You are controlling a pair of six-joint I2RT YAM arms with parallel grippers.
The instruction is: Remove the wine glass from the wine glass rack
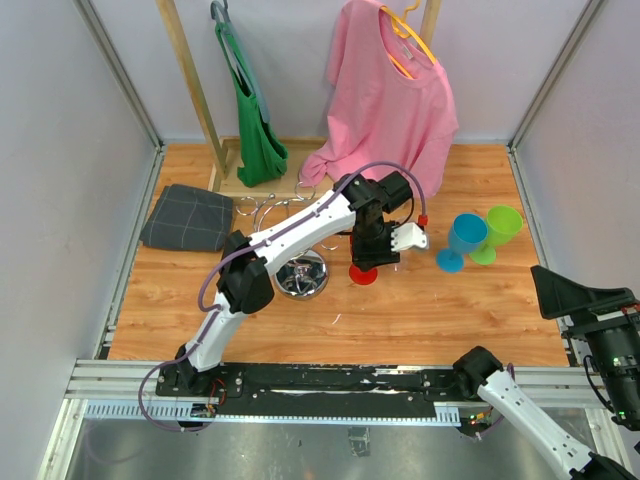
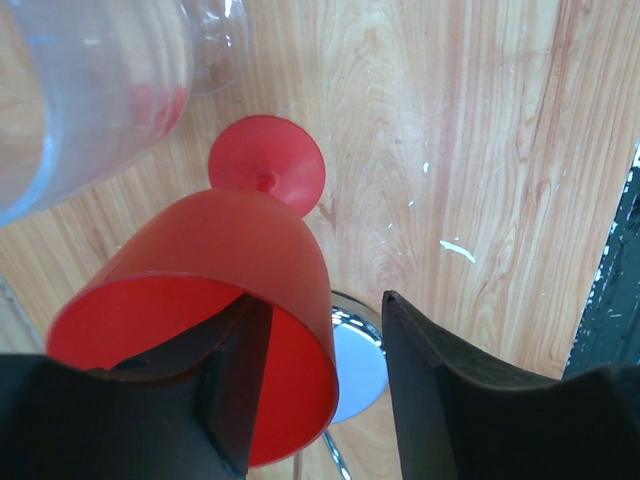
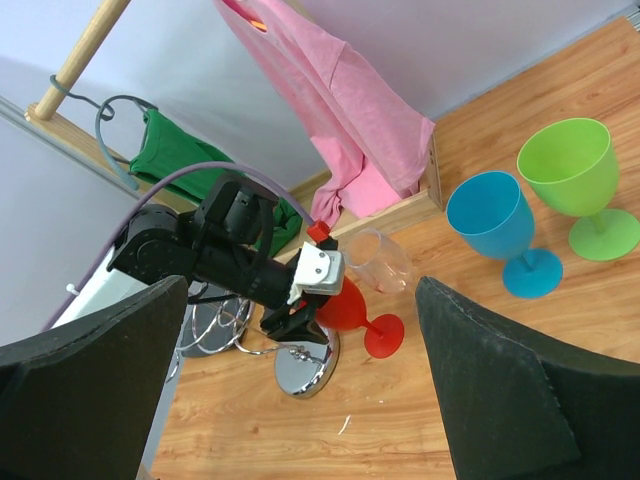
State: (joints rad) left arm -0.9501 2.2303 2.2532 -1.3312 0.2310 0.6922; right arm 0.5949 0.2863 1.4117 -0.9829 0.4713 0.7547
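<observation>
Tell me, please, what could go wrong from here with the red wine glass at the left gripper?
1. One finger of the left gripper sits inside the bowl of the red wine glass, so pulling away at an angle could hook the rim and tip it.
2. A clear glass and the shiny base of the wine glass rack are close by. A toppling glass or a sideways retreat might strike them.

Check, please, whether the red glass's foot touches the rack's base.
Apart: the top view shows a clear gap between the red foot and the chrome base.
</observation>
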